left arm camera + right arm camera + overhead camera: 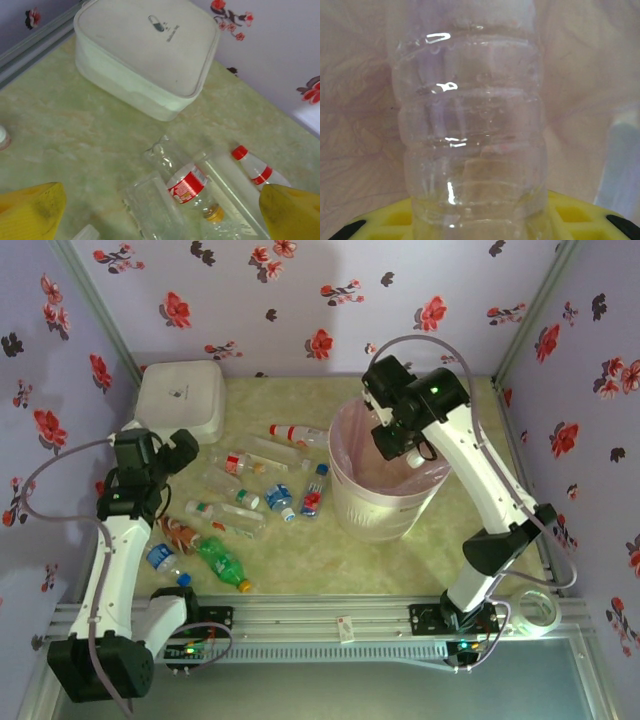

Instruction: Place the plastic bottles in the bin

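Several plastic bottles lie scattered on the table's left half, among them a red-capped one (297,433), a blue-labelled one (280,498) and a green one (222,563). My left gripper (175,445) hovers open above this pile. In the left wrist view its yellow fingertips (35,212) flank a clear bottle with a red label (187,184) and a red-capped bottle (257,170). The bin (375,515), white and ribbed with a pink liner, stands right of centre. My right gripper (395,445) is over its mouth, shut on a clear ribbed bottle (470,130) that points into the liner (355,125).
A white rounded lidded box (180,400) stands at the back left, close to the left gripper (162,205). Floral walls enclose the table on three sides. A metal rail (340,620) runs along the near edge by the arm bases.
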